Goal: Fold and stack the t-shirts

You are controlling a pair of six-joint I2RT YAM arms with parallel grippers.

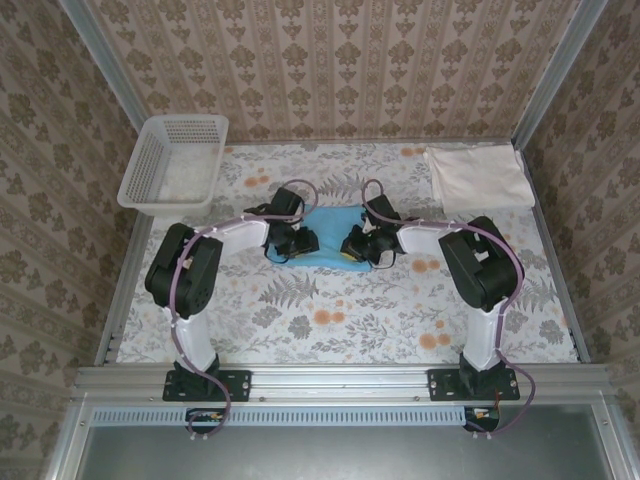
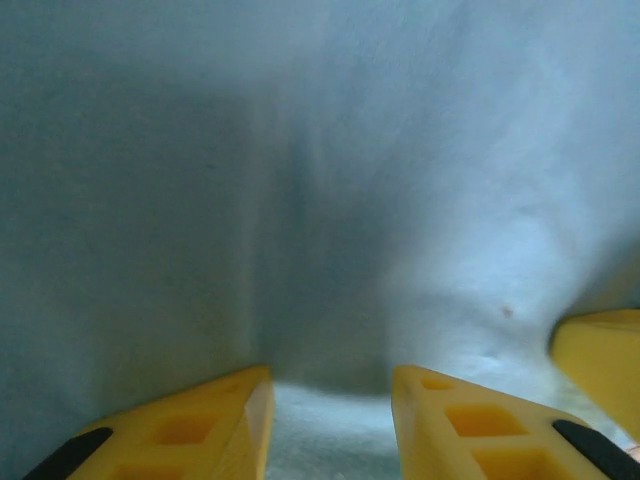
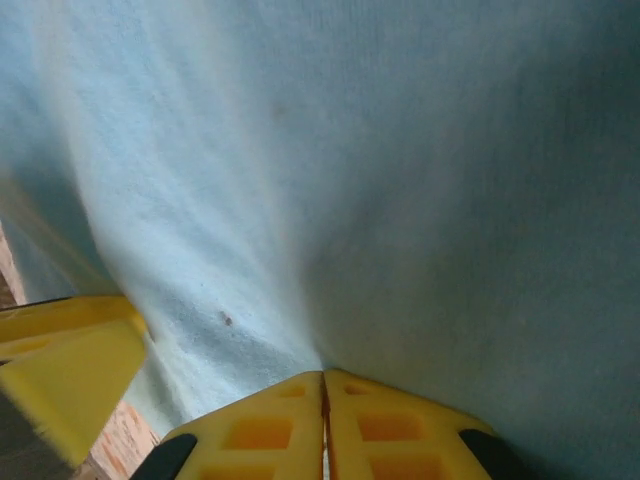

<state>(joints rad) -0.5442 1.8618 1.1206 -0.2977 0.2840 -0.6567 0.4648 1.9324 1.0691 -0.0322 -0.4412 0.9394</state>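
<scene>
The light blue t-shirt [image 1: 325, 232] lies bunched at mid-table between my two grippers. My left gripper [image 1: 296, 243] is at its left edge. In the left wrist view, blue cloth [image 2: 320, 180] rises as a wall in front of the left gripper [image 2: 330, 385], whose jaws stand apart with cloth lying between them. My right gripper [image 1: 360, 245] is at the shirt's right edge. In the right wrist view the right gripper [image 3: 323, 375] has its jaws pressed together where a crease of the blue cloth [image 3: 400, 200] runs into the tips. The cream-white t-shirt [image 1: 478, 177] lies folded at the back right.
A white mesh basket [image 1: 175, 160] stands at the back left corner. The table [image 1: 340, 320] has a floral cloth and patterned walls on three sides. One yellow finger of the other gripper shows at the edge of each wrist view [image 2: 600, 360] [image 3: 70, 350].
</scene>
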